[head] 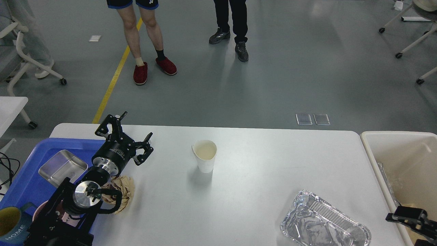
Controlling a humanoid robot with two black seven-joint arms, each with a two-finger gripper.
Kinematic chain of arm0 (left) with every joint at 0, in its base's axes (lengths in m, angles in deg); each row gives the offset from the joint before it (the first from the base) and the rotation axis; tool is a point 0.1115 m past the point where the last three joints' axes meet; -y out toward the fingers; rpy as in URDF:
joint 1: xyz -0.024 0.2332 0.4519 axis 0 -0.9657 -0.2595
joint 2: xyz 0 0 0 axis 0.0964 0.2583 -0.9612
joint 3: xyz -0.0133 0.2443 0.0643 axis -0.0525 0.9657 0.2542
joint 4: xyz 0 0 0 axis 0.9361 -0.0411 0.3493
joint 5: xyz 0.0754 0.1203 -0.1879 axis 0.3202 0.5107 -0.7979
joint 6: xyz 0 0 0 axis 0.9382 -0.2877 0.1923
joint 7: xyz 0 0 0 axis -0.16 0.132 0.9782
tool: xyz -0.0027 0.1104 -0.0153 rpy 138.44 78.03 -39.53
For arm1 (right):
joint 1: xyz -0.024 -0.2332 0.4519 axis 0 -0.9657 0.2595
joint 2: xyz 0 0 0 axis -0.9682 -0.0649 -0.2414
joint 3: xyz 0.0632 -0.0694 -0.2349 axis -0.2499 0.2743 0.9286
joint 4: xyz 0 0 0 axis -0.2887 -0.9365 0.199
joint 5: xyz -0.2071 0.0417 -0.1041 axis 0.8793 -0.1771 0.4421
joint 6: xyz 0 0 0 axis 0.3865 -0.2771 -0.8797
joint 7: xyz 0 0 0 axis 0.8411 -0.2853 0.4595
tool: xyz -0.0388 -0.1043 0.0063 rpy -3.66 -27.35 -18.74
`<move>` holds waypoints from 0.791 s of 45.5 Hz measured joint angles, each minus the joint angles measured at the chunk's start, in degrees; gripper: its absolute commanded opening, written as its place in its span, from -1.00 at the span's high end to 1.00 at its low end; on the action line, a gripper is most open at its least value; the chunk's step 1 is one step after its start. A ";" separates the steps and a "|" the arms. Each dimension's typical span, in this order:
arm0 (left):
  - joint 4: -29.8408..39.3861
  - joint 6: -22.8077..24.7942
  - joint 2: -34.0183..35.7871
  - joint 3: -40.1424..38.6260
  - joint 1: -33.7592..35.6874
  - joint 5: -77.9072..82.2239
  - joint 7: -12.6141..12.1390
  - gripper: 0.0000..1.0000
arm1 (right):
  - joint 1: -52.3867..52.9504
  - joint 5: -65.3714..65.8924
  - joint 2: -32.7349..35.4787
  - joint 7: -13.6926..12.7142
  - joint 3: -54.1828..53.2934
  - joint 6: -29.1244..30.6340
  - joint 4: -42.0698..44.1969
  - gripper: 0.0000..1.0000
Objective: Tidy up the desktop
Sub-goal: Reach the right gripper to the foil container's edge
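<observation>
The white desktop (259,171) fills the lower part of the head view. A white paper cup (205,155) stands upright near its middle. A crumpled brown paper wad (123,193) lies at the left, partly under my left arm. An empty foil tray (324,223) lies at the front right. My left gripper (135,128) is open and empty, above the desktop's back left, to the left of the cup. Of my right arm only a black part (411,218) shows at the right edge; its fingers cannot be told apart.
A blue tray (25,181) at the left holds a steel dish (62,168), a pink cup (39,212) and a blue-and-yellow mug (12,223). A beige bin (403,160) stands against the desktop's right end. Two people (191,34) stand beyond the far edge.
</observation>
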 measured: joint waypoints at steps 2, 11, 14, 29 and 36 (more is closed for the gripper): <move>0.00 -0.01 0.00 0.14 0.00 0.04 0.00 -0.97 | -0.90 0.83 -2.43 0.00 0.00 -0.93 0.53 -1.00; -0.08 -0.02 0.43 0.29 -0.06 0.05 -0.01 -0.97 | -2.97 1.99 -11.08 0.00 0.00 -3.52 4.86 -1.00; -0.09 -0.10 0.48 0.30 -0.07 0.05 -0.06 -0.97 | -3.52 2.13 -13.20 0.01 0.00 -4.11 6.32 -1.00; -0.09 -0.10 1.24 0.37 -0.08 0.05 -0.07 -0.97 | -5.16 5.86 -19.82 0.29 0.00 -5.83 9.50 -0.16; -0.09 -0.09 1.25 0.39 -0.08 0.13 -0.07 -0.97 | -6.14 5.94 -20.84 0.29 0.00 -6.55 9.56 0.90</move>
